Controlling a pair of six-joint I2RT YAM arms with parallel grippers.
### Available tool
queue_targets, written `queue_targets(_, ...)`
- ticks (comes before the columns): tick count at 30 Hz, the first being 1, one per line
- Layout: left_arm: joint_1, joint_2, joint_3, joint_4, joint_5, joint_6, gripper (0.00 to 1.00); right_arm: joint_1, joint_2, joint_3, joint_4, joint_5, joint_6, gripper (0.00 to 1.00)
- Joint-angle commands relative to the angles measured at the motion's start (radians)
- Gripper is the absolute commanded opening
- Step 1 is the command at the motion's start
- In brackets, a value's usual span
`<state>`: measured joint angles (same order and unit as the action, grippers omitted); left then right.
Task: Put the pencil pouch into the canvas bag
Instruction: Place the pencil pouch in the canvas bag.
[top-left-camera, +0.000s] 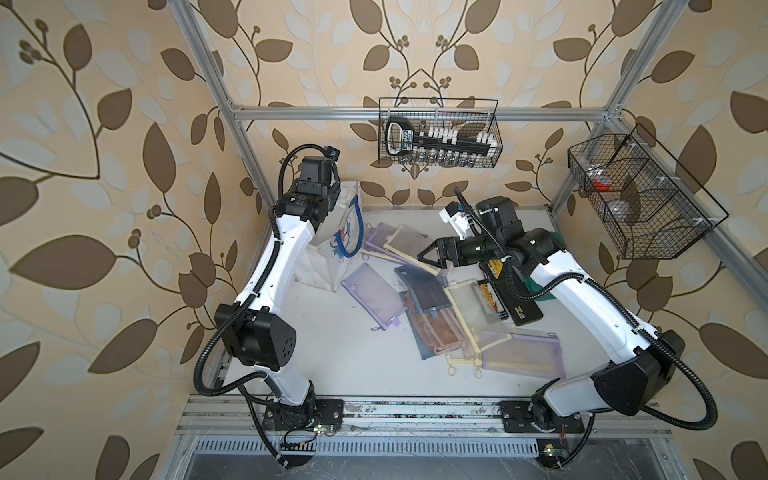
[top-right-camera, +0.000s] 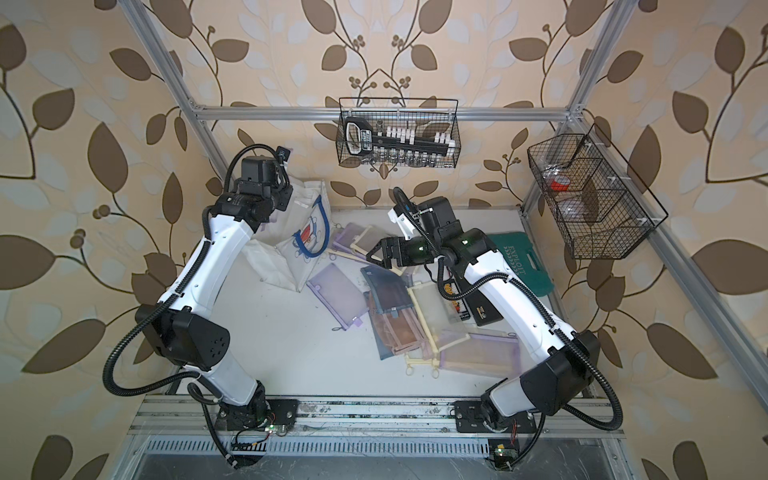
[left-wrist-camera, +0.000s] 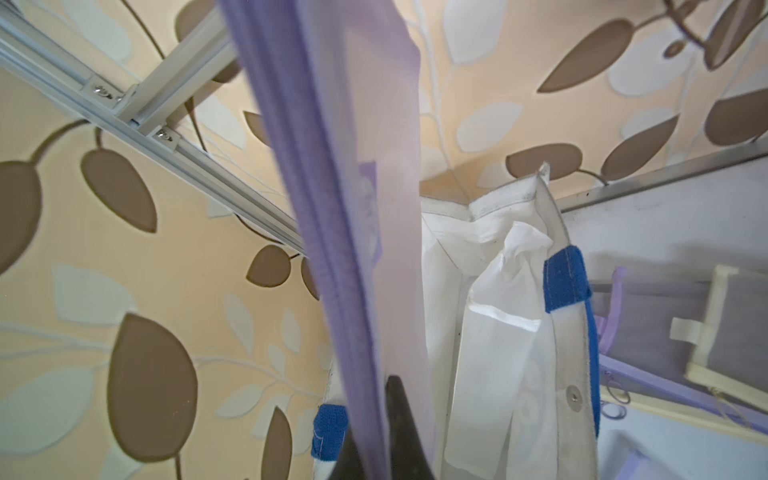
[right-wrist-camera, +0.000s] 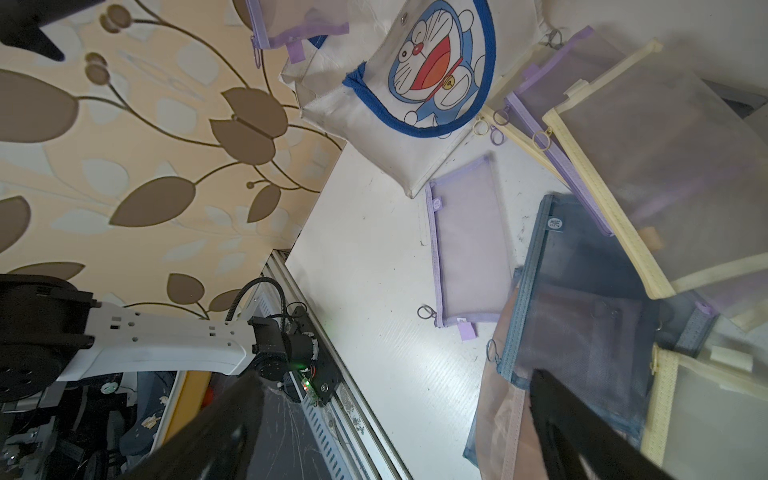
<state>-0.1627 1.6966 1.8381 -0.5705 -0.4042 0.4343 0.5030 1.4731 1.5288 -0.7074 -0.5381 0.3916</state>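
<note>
purple mesh runs down the middle of the left wrist view: the pencil pouch (left-wrist-camera: 365, 166) is clamped by one end in the left gripper (left-wrist-camera: 372, 415), whose fingers (left-wrist-camera: 399, 415) are clenched on it. its long axis runs straight out from the fingers, zip edge along one side. the canvas bag (left-wrist-camera: 509, 197) stands just beside that line with its mouth gaping and a blue patch at the rim. in the right wrist view the pouch's free end (right-wrist-camera: 291, 25) hangs close over a corner of the bag (right-wrist-camera: 374, 137), apart from the rim and not inside, as far as i can tell.

in both top views the left wrist hides its own fingers and the pouch, but it sits directly over the bag (top-left-camera: 320, 266), at the far left corner of the surface (top-left-camera: 332, 353). so the left arm is the nearer one by far, and the move ahead is, i judge, a short shift sideways over the opening and then down, long axis first.

the right gripper (top-left-camera: 426, 255) is spread wide and holds nothing. it hovers above the loose pouches (top-left-camera: 436, 307) heaped mid-surface, well apart from the bag. the risk i see is the limp end catching on the rim or the rope handle.
</note>
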Motion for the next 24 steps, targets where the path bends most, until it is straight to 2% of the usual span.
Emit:
queue_targets(1, 0.005, 0.016, -0.044, 0.027, -0.012, 0.097, 0.00, 0.002, 0.004, -0.009, 0.002, -0.001, -0.016, 0.98)
queue_targets(5, 0.027, -0.001, -0.133, 0.030, 0.017, 0.070, 0.00, 0.002, 0.006, -0.016, 0.010, -0.002, -0.015, 0.98)
queue_targets(10, 0.042, 0.030, -0.171, 0.001, 0.040, 0.001, 0.00, -0.001, 0.030, -0.002, 0.010, -0.009, -0.014, 0.98)
queue_targets(16, 0.088, 0.097, -0.125, -0.073, 0.138, -0.077, 0.00, -0.001, 0.040, 0.017, 0.008, -0.004, -0.014, 0.98)
queue_targets(23, 0.112, 0.170, -0.065, -0.122, 0.179, -0.150, 0.00, -0.002, 0.037, 0.021, 0.001, 0.003, -0.018, 0.98)
queue_targets(24, 0.112, 0.167, -0.053, -0.130, 0.185, -0.165, 0.09, -0.003, 0.038, 0.020, -0.002, 0.005, -0.020, 0.98)
